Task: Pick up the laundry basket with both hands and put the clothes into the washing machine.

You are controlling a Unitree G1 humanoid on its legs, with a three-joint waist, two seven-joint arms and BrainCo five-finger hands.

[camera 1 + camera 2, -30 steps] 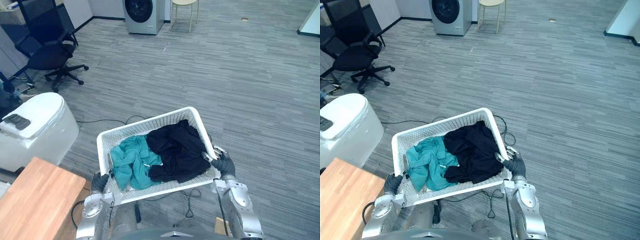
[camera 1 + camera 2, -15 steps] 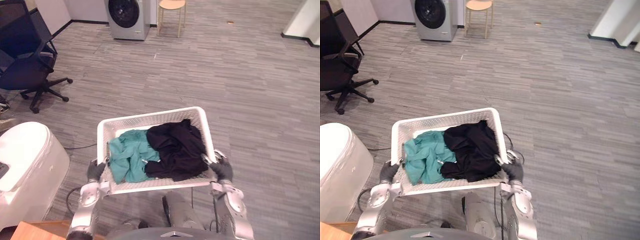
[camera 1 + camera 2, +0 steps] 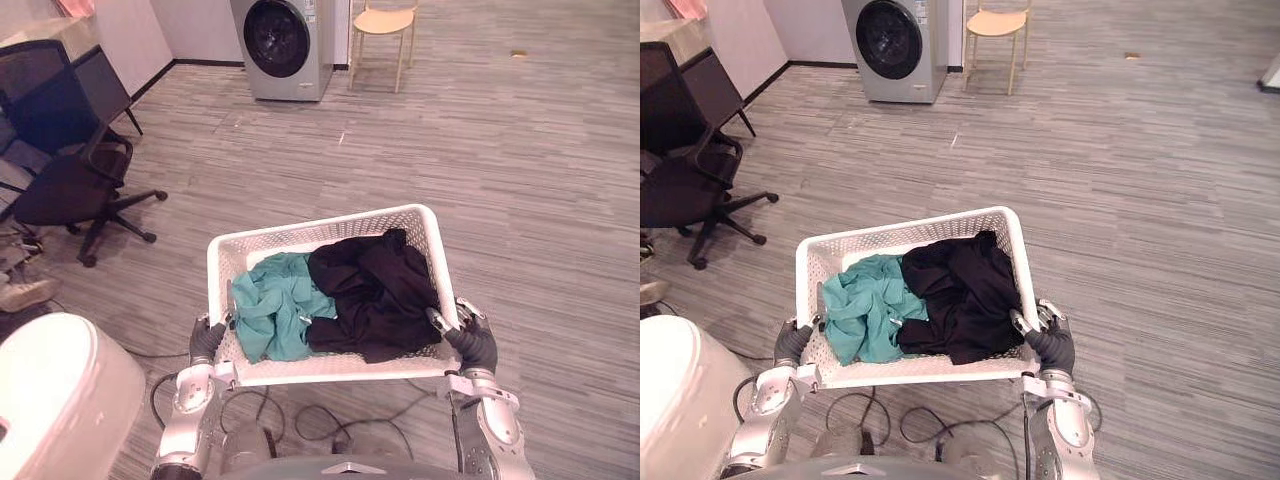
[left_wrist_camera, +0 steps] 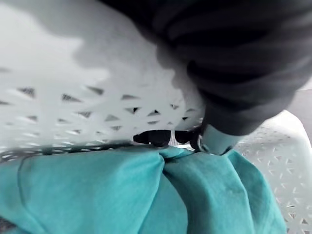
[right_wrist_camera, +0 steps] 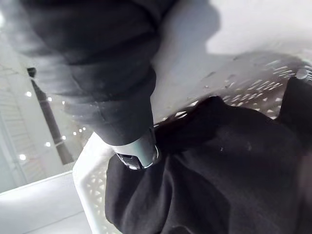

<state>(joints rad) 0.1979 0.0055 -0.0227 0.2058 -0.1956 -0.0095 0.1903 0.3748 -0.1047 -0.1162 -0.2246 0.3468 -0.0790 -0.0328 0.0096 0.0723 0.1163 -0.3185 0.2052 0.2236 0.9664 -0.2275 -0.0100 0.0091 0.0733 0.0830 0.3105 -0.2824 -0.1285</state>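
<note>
I carry a white perforated laundry basket [image 3: 300, 237] in front of me, off the floor. Inside lie a teal garment [image 3: 272, 315] on the left and a black garment [image 3: 375, 292] on the right. My left hand [image 3: 207, 340] is curled over the basket's left rim, and my right hand [image 3: 472, 341] is curled over its right rim. In the left wrist view a finger [image 4: 214, 139] hooks over the rim beside the teal cloth [image 4: 122, 195]. The right wrist view has a finger [image 5: 139, 148] against the black cloth [image 5: 214, 185]. The grey washing machine [image 3: 288, 45], door shut, stands far ahead.
A wooden chair [image 3: 383, 25] stands right of the washing machine. A black office chair [image 3: 70, 170] is at the left. A white rounded bin [image 3: 60, 400] sits at my lower left. Open grey plank floor lies between me and the machine.
The whole view has shifted: the washing machine and wooden chair now sit nearer the top centre, the office chair is closer, the white bin lower left. Both hands keep their hold on the basket.
</note>
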